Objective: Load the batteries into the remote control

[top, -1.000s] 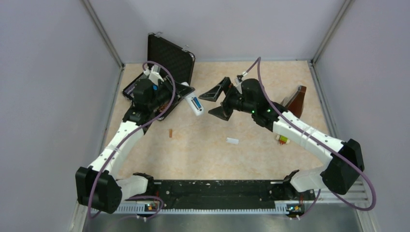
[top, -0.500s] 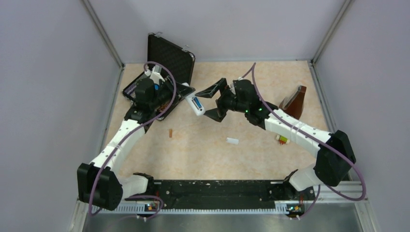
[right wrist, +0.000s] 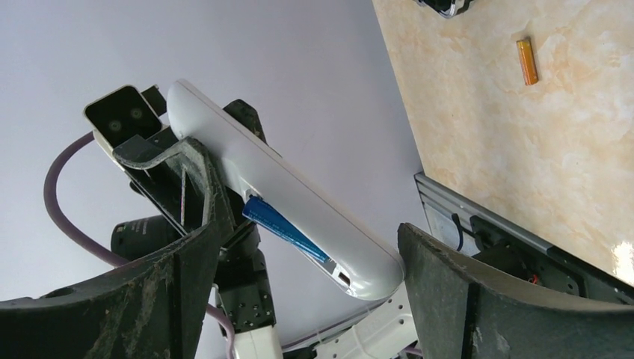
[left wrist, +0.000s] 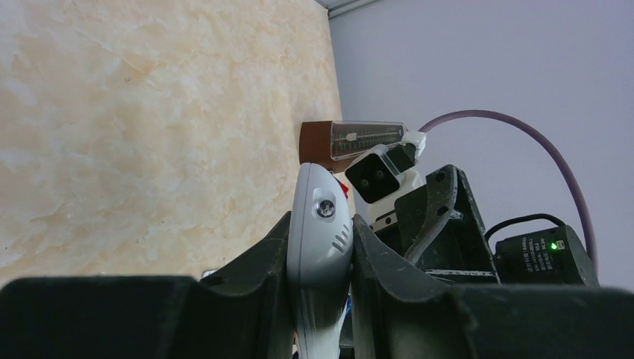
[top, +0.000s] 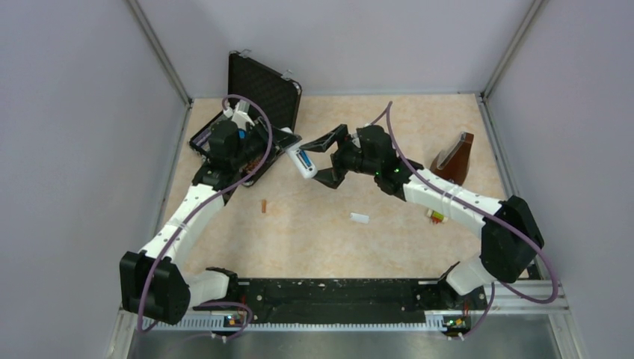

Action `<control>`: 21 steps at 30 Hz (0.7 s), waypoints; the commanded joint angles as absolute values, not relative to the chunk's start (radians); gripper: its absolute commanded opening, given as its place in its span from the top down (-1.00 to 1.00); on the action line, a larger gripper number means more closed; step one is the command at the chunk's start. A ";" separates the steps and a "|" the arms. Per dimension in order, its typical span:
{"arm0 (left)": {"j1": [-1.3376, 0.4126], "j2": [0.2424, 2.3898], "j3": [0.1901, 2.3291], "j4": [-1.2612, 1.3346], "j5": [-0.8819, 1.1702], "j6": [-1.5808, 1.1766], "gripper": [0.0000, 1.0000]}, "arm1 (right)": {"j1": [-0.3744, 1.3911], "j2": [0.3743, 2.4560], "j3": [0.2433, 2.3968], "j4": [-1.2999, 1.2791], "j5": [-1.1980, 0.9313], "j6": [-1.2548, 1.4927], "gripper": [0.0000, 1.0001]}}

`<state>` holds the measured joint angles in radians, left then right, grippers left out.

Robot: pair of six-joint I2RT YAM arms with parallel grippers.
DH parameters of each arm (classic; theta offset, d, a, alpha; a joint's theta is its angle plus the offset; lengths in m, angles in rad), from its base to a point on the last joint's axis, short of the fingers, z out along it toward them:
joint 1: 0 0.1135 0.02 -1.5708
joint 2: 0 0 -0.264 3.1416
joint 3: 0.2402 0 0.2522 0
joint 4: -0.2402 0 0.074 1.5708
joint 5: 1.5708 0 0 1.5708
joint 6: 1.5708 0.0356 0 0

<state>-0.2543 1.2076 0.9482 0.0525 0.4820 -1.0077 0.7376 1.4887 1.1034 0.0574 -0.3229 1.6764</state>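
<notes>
My left gripper is shut on the white remote control and holds it above the table, slot side up. The bright blue battery lies in the slot; it also shows in the right wrist view. My right gripper is open, with its jaws either side of the remote's free end and not touching it. The orange-brown battery lies on the table in front of the remote and also shows in the right wrist view. In the left wrist view the remote sits tight between my fingers.
An open black case stands at the back left, behind my left arm. A brown metronome stands at the right. A small white cover piece and a multicoloured toy block lie on the table.
My right gripper has moved left, and its open jaws now straddle the remote's free end. The left gripper and the remote have stayed put.
</notes>
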 commanded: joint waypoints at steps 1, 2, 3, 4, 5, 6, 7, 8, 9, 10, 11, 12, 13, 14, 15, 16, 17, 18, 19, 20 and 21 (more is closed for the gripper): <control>-0.255 1.200 0.986 0.103 0.491 -0.993 1.00 | 0.744 1.499 1.094 0.135 -0.345 1.715 -0.67; -0.255 1.199 0.984 0.102 0.491 -0.992 1.00 | 0.743 1.499 1.093 0.135 -0.345 1.715 -0.62; -0.255 1.197 0.982 0.103 0.493 -0.993 1.00 | 0.742 1.499 1.093 0.137 -0.345 1.715 -0.60; -0.255 1.197 0.979 0.105 0.492 -0.994 1.00 | 0.741 1.499 1.093 0.140 -0.345 1.714 -0.56; -0.255 1.194 0.977 0.106 0.494 -0.994 1.00 | 0.741 1.501 1.094 0.142 -0.346 1.712 -0.52; -0.255 1.193 0.974 0.107 0.493 -0.994 1.00 | 0.740 1.501 1.092 0.142 -0.347 1.713 -0.49; -0.255 1.190 0.971 0.107 0.494 -0.994 1.00 | 0.739 1.503 1.091 0.148 -0.349 1.713 -0.46; -0.256 1.187 0.968 0.109 0.493 -0.993 1.00 | 0.739 1.504 1.091 0.150 -0.352 1.713 -0.44; -0.255 1.184 0.964 0.112 0.495 -0.993 1.00 | 0.738 1.506 1.089 0.154 -0.355 1.713 -0.41; -0.256 1.182 0.961 0.113 0.497 -0.992 1.00 | 0.738 1.508 1.087 0.156 -0.358 1.713 -0.37; -0.256 1.179 0.958 0.117 0.502 -0.992 1.00 | 0.738 1.509 1.085 0.162 -0.361 1.713 -0.32; -0.255 1.177 0.955 0.122 0.510 -0.992 1.00 | 0.738 1.513 1.087 0.166 -0.367 1.711 -0.29; -0.256 1.176 0.953 0.125 0.516 -0.991 1.00 | 0.738 1.515 1.088 0.167 -0.374 1.710 -0.28; -0.255 1.173 0.951 0.124 0.519 -0.988 1.00 | 0.738 1.516 1.087 0.170 -0.377 1.710 -0.24; -0.255 1.170 0.950 0.118 0.520 -0.986 1.00 | 0.738 1.516 1.085 0.173 -0.379 1.710 -0.20; -0.255 1.167 0.948 0.114 0.519 -0.984 1.00 | 0.738 1.514 1.083 0.174 -0.380 1.710 -0.16; -0.255 1.163 0.948 0.110 0.517 -0.983 1.00 | 0.738 1.514 1.078 0.176 -0.380 1.710 -0.12; -0.255 1.160 0.948 0.109 0.514 -0.985 1.00 | 0.738 1.513 1.076 0.181 -0.381 1.709 -0.10; -0.256 1.158 0.948 0.109 0.510 -0.989 1.00 | 0.738 1.512 1.074 0.183 -0.383 1.709 -0.05; -0.256 1.157 0.949 0.110 0.508 -0.993 1.00 | 0.738 1.511 1.071 0.185 -0.383 1.709 -0.01; -0.255 1.157 0.950 0.111 0.505 -0.999 1.00 | 0.738 1.511 1.069 0.188 -0.384 1.709 0.03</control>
<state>-0.2455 1.1995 0.9455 0.0517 0.4782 -1.0210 0.7368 1.5143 1.0710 0.1234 -0.3790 1.6913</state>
